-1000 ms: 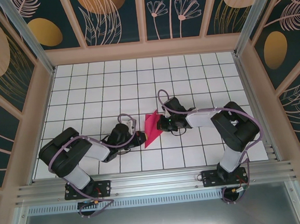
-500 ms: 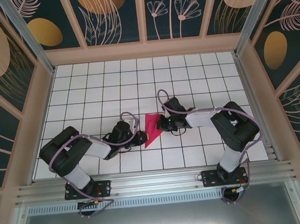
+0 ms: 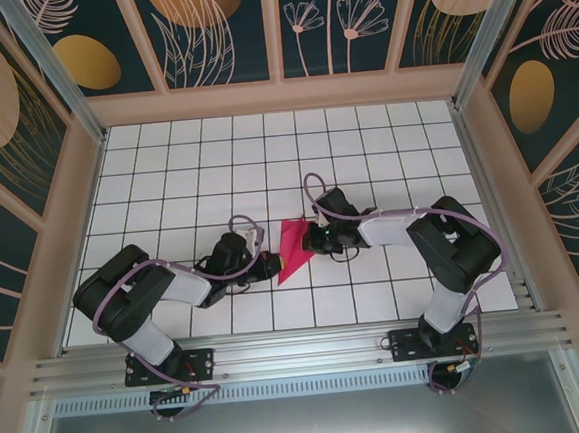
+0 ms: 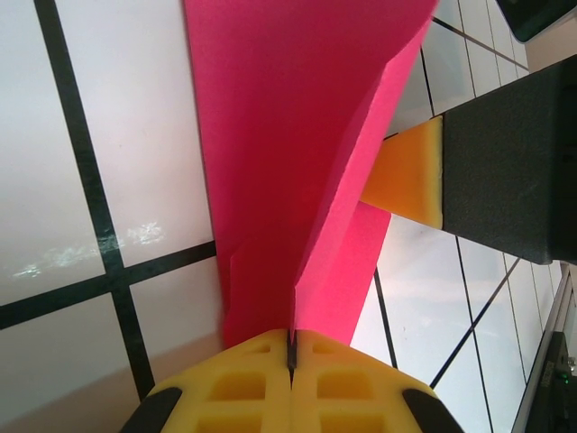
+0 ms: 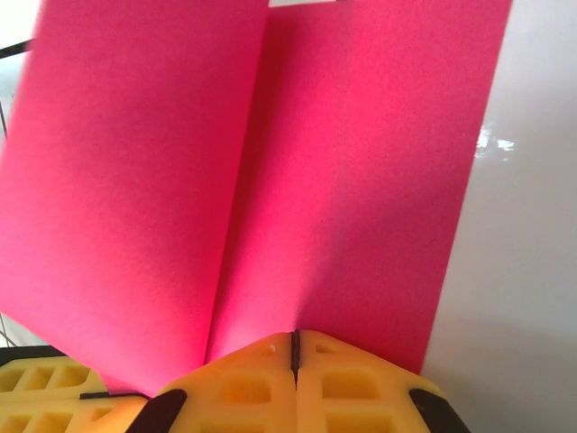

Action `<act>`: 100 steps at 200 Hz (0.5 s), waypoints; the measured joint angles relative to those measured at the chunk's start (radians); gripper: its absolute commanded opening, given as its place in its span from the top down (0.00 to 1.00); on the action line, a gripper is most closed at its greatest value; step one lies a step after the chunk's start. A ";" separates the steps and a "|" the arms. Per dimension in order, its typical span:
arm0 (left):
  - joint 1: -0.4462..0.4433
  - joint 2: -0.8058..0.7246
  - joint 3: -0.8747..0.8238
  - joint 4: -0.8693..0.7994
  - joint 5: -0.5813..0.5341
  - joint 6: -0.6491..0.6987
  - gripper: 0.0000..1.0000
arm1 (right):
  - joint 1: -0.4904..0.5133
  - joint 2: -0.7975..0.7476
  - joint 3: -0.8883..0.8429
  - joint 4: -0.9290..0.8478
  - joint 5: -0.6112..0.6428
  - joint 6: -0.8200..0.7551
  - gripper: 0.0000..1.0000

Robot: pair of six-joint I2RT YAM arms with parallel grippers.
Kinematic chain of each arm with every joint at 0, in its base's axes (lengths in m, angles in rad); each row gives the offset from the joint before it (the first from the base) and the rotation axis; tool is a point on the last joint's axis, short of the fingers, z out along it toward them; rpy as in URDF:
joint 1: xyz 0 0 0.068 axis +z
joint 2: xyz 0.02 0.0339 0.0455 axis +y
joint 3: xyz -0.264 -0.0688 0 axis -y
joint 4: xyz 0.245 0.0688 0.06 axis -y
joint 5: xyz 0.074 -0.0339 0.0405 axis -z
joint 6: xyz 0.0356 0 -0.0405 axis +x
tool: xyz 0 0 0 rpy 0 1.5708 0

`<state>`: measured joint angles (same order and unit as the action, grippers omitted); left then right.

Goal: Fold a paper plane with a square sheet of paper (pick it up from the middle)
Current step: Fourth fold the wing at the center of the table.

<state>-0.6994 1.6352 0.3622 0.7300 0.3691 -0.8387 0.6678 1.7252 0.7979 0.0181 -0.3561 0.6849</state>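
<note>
The magenta-red paper (image 3: 293,246) is creased into a narrow pointed shape, resting on the tiled floor between both grippers. My left gripper (image 3: 273,268) is shut on its lower pointed end. In the left wrist view the yellow pads (image 4: 243,383) pinch a raised fold of the paper (image 4: 270,135) at the closed jaw line (image 4: 291,347). My right gripper (image 3: 312,240) is shut on the wide upper end. In the right wrist view two paper (image 5: 270,162) panels fan out from the closed jaw line (image 5: 294,347). The right gripper's orange pad (image 4: 410,176) presses the paper's far side.
White floor tiles with black grout (image 3: 266,168) spread out behind and beside the arms. Patterned walls and a wooden rim (image 3: 280,95) enclose the floor. A metal rail (image 3: 300,351) runs along the near edge by the arm bases.
The left gripper has stayed at the paper's lower tip, and the paper's upper flap has shifted a little. The right arm has stayed put.
</note>
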 measured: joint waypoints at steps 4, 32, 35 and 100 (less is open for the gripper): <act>0.002 0.000 0.000 0.000 0.002 0.000 0.98 | 0.000 0.000 0.000 0.000 0.000 0.000 1.00; 0.008 0.001 0.001 0.000 0.016 0.001 0.98 | 0.000 0.000 0.000 0.000 0.000 -0.001 1.00; 0.008 0.002 0.001 0.000 0.016 0.001 0.98 | 0.000 0.000 0.000 0.000 0.000 -0.002 1.00; 0.020 0.046 0.005 0.042 0.059 0.000 1.00 | 0.001 -0.002 0.000 0.003 -0.004 -0.007 0.97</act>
<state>-0.6792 1.6814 0.3676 0.7715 0.4282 -0.8391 0.6685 1.7229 0.7979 0.0208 -0.3599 0.6781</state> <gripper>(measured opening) 0.067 0.051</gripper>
